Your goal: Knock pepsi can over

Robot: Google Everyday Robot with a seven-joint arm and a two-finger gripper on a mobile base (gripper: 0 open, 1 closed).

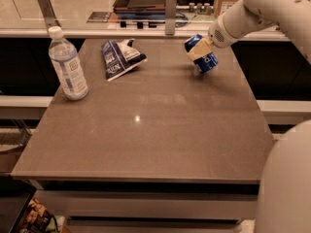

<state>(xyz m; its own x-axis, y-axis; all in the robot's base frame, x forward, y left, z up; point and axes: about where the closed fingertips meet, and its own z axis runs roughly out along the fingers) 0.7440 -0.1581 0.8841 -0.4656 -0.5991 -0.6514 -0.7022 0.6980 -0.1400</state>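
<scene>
The pepsi can (208,62) is dark blue with a silver top. It is tilted, top to the upper left, at the far right of the table, with its lower end close to the tabletop (160,120). My gripper (199,51) reaches in from the upper right on the white arm (252,13). Its tan fingers (196,52) are closed across the can's middle, and part of the can is hidden behind them.
A clear water bottle with a white cap (68,64) stands at the far left. A blue-and-white snack bag (119,57) lies at the back, left of the can. A counter with a metal post (170,11) runs behind the table. Part of the robot's white body (286,183) fills the lower right.
</scene>
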